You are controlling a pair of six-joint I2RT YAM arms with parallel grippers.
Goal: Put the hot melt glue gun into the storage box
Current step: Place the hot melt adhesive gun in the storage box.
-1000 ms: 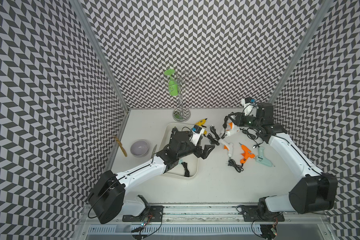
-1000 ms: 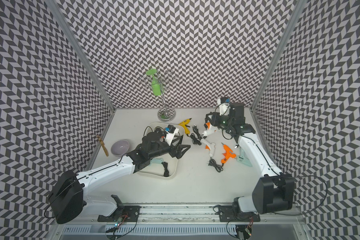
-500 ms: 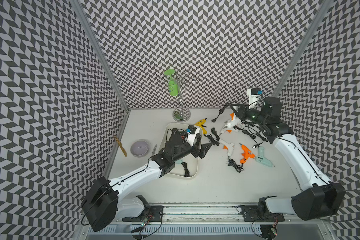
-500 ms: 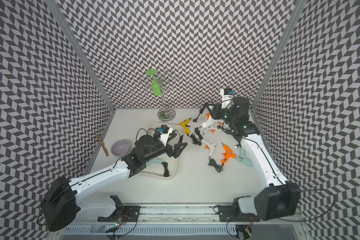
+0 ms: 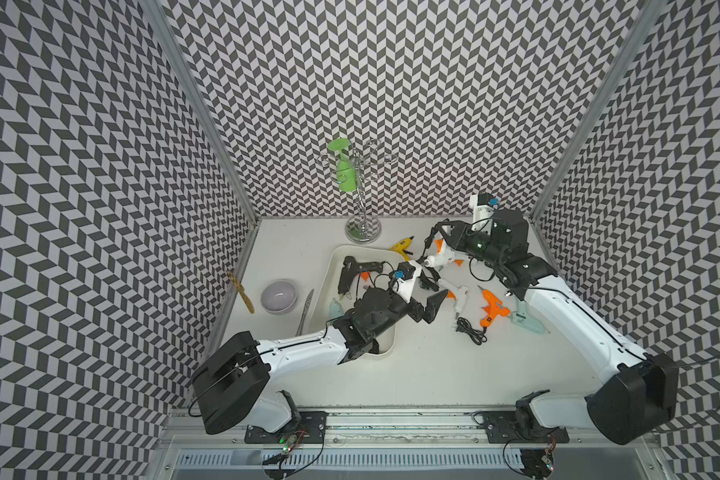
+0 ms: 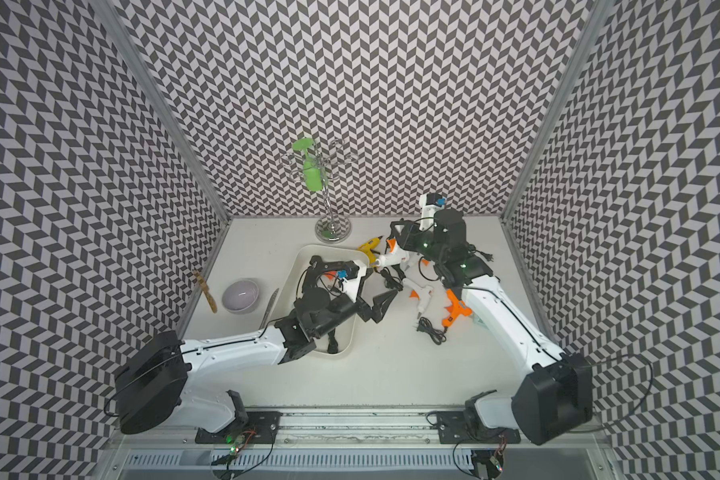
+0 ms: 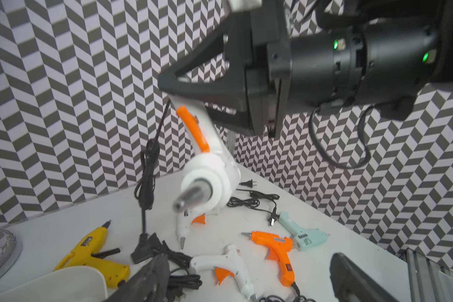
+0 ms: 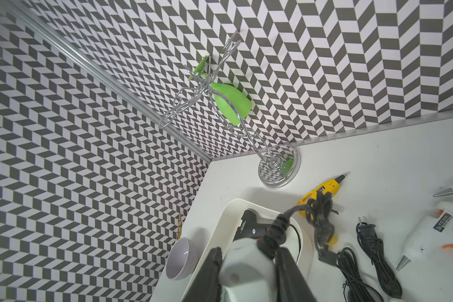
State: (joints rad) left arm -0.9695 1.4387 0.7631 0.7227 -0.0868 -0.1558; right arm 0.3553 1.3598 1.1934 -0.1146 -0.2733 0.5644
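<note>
Holding a white-and-orange glue gun (image 5: 439, 259) by its grip, right hand (image 5: 440, 243) has edged nearer the storage box (image 5: 332, 282). Beside it, left hand (image 5: 428, 308) gapes wide. Gun labels unreadable.

I'm working in a robot test cell, probably a lab — black-and-white chevron panels (image 5: 391, 104) wall in a white tabletop (image 5: 412, 374), and the left arm (image 5: 300, 349) and right arm (image 5: 578, 324) bolt onto an aluminium rail (image 5: 391, 417) with exposed wiring (image 5: 308, 436).

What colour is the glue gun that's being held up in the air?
The held glue gun is white with orange trim, clearest in the left wrist view.
</note>
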